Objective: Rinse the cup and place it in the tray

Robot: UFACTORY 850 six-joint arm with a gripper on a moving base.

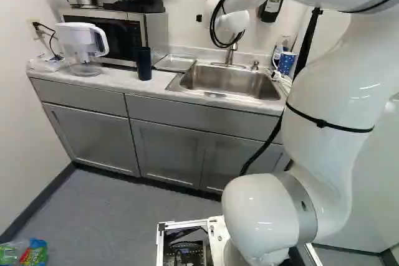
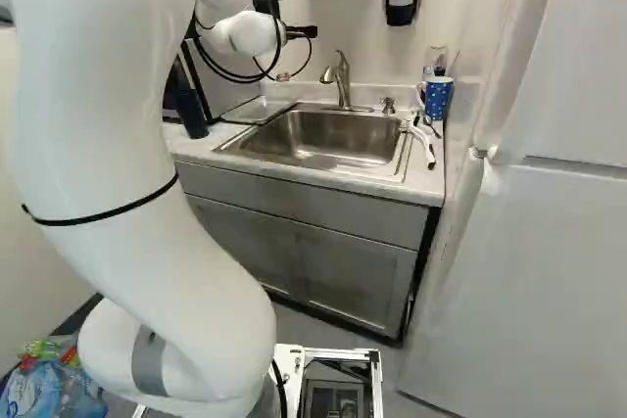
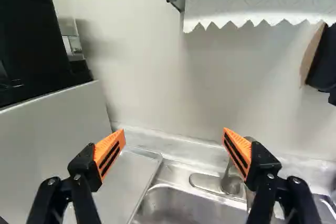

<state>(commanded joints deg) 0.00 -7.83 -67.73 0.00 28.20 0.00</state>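
Gripper (image 2: 300, 32) parted wide above the sink (image 3: 178, 208)

Its two fingers stand well apart, orange pads (image 3: 110, 150) facing each other. Below and ahead of the left finger lies a flat metal tray (image 3: 128, 182); the faucet (image 3: 230, 182) rises just beyond the right one. Lower and to the gripper's left, a dark blue tumbler (image 1: 143, 63) stands upright on the counter (image 1: 122, 81). Farther off to its right stands a white-dotted blue mug (image 2: 438, 98). Which is the task's cup, I cannot tell.
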